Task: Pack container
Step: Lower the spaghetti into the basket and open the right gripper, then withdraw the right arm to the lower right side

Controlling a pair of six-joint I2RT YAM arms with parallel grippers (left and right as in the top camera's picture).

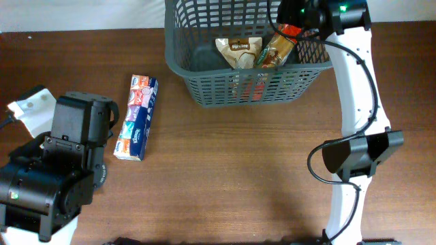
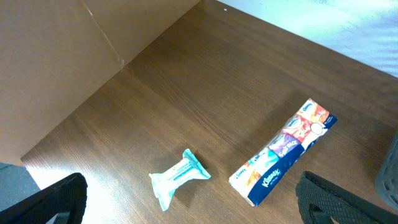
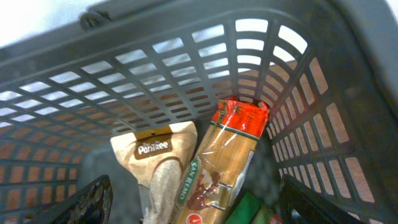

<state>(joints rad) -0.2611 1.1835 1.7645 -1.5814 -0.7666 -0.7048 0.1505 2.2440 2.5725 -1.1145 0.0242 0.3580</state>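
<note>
The container [image 1: 204, 75] is seen at 12 o'clock on the tabletop [image 1: 238, 170], a pasta packet [image 1: 276, 49] and a tan pouch [image 1: 238, 51] lying inside. Above them the right tool [image 3: 196, 202] is held released, empty; the left tool [image 2: 196, 202] is likewise spread wide.

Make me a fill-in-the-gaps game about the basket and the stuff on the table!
The Kleenex pack lies on the ___, outside the basket.
The pasta packet in the basket has a ___ top.
The bag beside it is labelled ___.
The jaws of the right gripper, over the basket, are ___.
Missing words: table, red, Pantree, open.
</note>
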